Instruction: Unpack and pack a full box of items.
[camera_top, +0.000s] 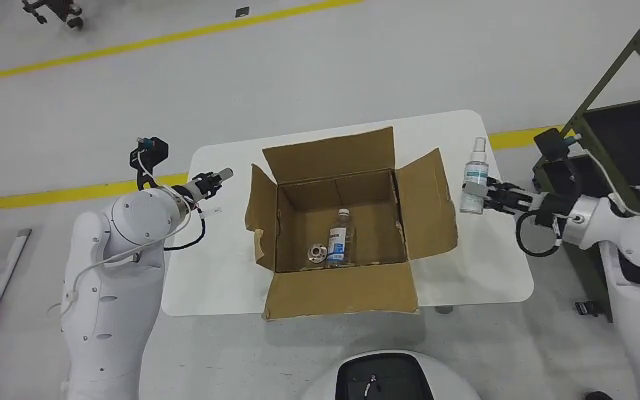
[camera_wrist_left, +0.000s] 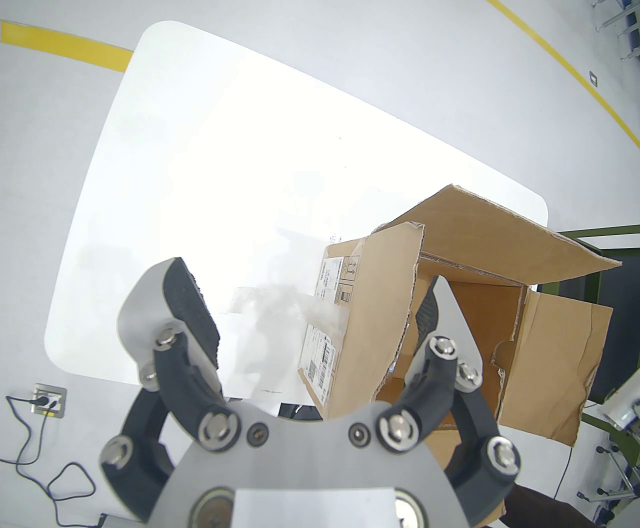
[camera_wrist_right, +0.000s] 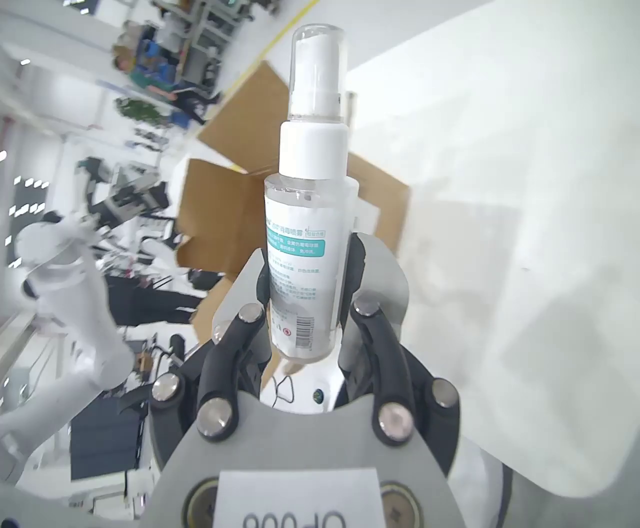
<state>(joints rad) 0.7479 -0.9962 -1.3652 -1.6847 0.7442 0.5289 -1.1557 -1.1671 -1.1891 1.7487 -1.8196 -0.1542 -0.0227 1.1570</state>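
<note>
Your right tool (camera_top: 482, 194) is clenched on the spray bottle (camera_top: 474, 180), gripping its lower body with the capped nozzle free above the fingers (camera_wrist_right: 372, 280). In the top view it hangs at the right of the frame, over the right end of the worktop (camera_top: 220, 270) and just outside the box's right flap. The bottle's long axis runs up the frame, crosswise to the tool, with the cap at the upper end. It reads as upright, though I would not press that. The box (camera_top: 335, 192) sits open at centre frame, all four flaps splayed, and it lies to the left of the held bottle. Any move into it has to clear the right flap first, which stands between bottle and opening. Inside, toward the lower part of the box floor, are a clear bottle (camera_top: 340, 240) and a small round item (camera_top: 318, 252) just beside it, so the free floor is toward the upper wall. Your left tool (camera_wrist_left: 305, 280) is released, jaws spread with nothing between them, near the box's left flap at the left of the frame. Whether this bottle is headed in or out I cannot tell. Either way the right arm is the one placed to act.
</note>
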